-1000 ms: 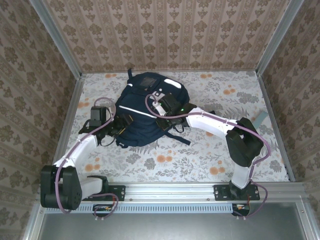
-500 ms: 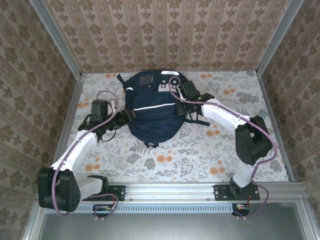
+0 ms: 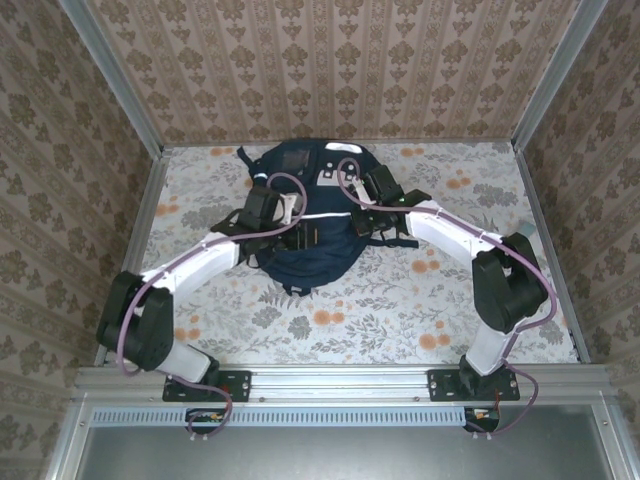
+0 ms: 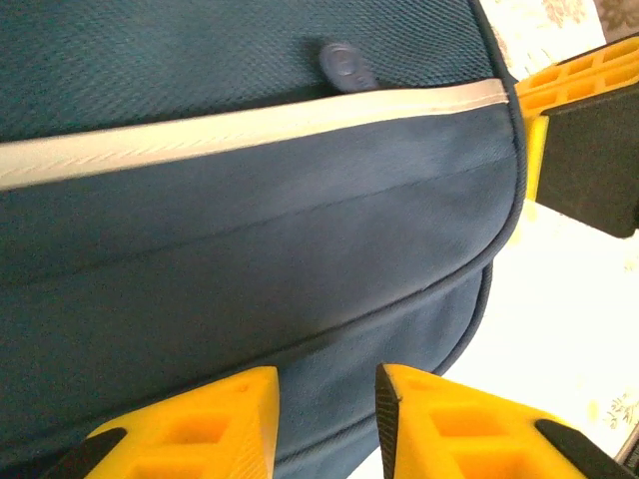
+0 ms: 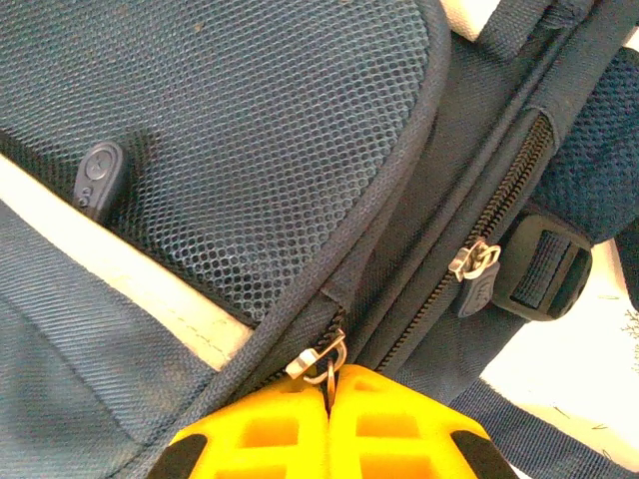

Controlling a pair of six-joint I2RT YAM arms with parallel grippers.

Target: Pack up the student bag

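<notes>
The student bag (image 3: 305, 185), a navy backpack with a white stripe (image 4: 250, 125), lies at the back centre of the table. My left gripper (image 3: 300, 238) hovers over its lower front panel (image 4: 250, 249). Its yellow fingers (image 4: 327, 419) stand a little apart, with only fabric behind the gap. My right gripper (image 3: 358, 213) sits at the bag's right side. Its jaws (image 5: 327, 399) are shut on the metal ring of a zipper pull (image 5: 321, 357), at the end of the zip beside the mesh pocket (image 5: 250, 130).
A second zipper slider (image 5: 474, 261) and a plastic buckle (image 5: 544, 274) lie just right of the held pull. Dark straps (image 3: 400, 240) trail off the bag's right side. Floral tablecloth (image 3: 400, 300) stretches in front, with patterned walls on three sides. A pale object (image 3: 522, 237) lies by the right wall.
The bag was dragged back and turned upright toward the rear wall. Since then my left arm has swung right onto the bag's front, its jaws narrowing. The right gripper keeps its hold.
</notes>
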